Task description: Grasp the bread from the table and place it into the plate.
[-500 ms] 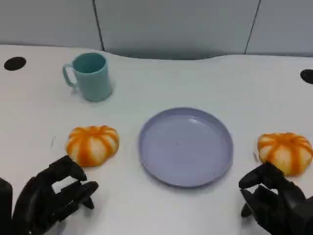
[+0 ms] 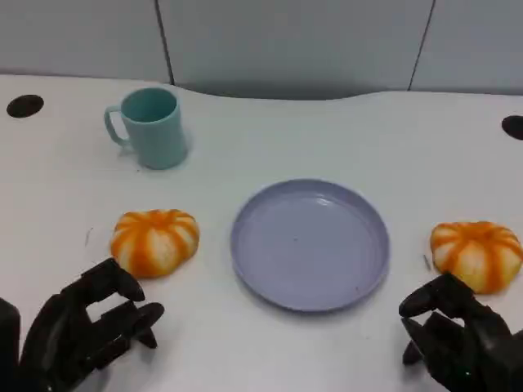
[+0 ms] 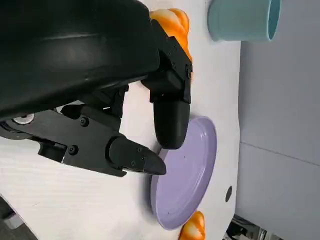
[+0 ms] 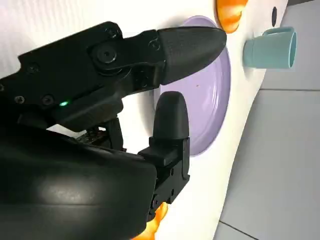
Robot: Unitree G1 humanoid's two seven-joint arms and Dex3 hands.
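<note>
left robot hand (image 2: 86, 331): held low over the near left of the desk (image 2: 270, 139), fingers apart, nothing gripped; no strip of bare desk is seen between it and the left bread (image 2: 154, 241)
right robot hand (image 2: 458, 339): held low at the near right, fingers apart; the right bread (image 2: 476, 255) lies just beyond it
plate (image 2: 310, 243): set between the two breads, its surface bare; bare desk is seen on both sides of its rim
mug (image 2: 149, 126): stood upright at the far left, well apart from the plate and beyond the left bread
near edge between the hands: bare desk is shown
</note>
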